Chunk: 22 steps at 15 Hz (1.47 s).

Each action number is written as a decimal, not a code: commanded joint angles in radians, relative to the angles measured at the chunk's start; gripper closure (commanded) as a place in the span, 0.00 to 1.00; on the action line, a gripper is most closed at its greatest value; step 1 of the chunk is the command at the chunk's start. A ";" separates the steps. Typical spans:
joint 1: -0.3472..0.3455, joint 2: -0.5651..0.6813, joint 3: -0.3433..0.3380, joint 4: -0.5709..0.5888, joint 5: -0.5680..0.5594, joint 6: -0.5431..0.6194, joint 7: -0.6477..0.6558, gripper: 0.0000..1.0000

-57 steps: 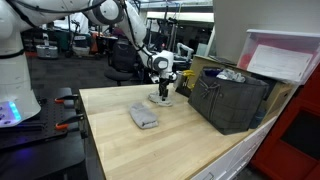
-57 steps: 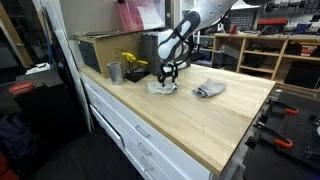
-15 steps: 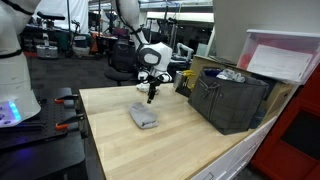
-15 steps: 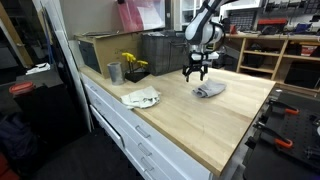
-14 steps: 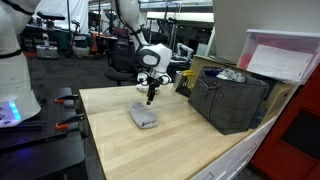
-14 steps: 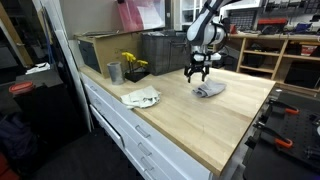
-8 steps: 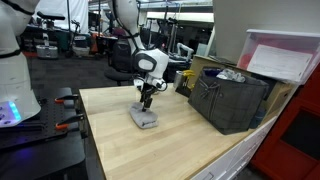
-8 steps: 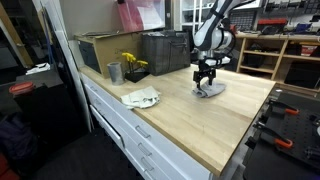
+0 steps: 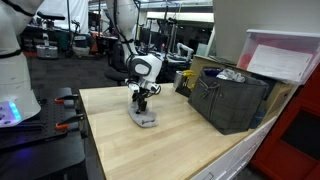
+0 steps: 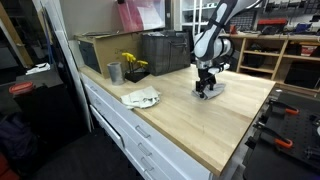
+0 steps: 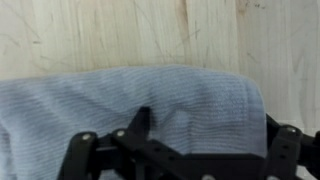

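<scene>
Gripper (image 9: pixel 141 107), jaws spread apart, is positioned directly over the folded grey-blue cloth (image 9: pixel 146 120); contact cannot be told. The cloth is laid on the wooden worktop (image 9: pixel 185 152), away from its edges, ringed by bare wood. The black crate (image 9: pixel 232 102) is set well apart.

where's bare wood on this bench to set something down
Widest free patch: light wooden tabletop beyond the folded grey cloth, away from the dark mesh bin. Smaller gap between that cloth and the crumpled white cloth. Crowded by the bin and metal cup.
</scene>
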 commanded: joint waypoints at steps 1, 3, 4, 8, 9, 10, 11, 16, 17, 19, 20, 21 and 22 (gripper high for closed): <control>0.018 0.065 0.021 0.034 0.023 0.039 0.051 0.00; 0.019 0.076 0.042 0.050 0.080 0.042 0.119 0.00; 0.027 0.076 0.047 0.060 0.114 0.035 0.171 0.00; 0.097 0.076 0.022 0.115 0.179 0.002 0.395 0.00; 0.112 0.073 0.014 0.127 0.191 -0.004 0.450 0.00; 0.125 0.071 0.008 0.136 0.203 -0.006 0.501 0.00; 0.136 0.069 -0.002 0.141 0.214 -0.002 0.549 0.00; 0.169 0.078 -0.063 0.130 0.263 0.030 0.757 0.00; 0.169 0.087 -0.075 0.123 0.267 0.040 0.794 0.00; 0.170 0.102 -0.096 0.111 0.273 0.055 0.870 0.00; 0.166 0.107 -0.107 0.104 0.276 0.063 0.902 0.00; 0.163 0.111 -0.118 0.099 0.278 0.063 0.939 0.00; 0.159 0.113 -0.133 0.093 0.275 0.065 0.972 0.00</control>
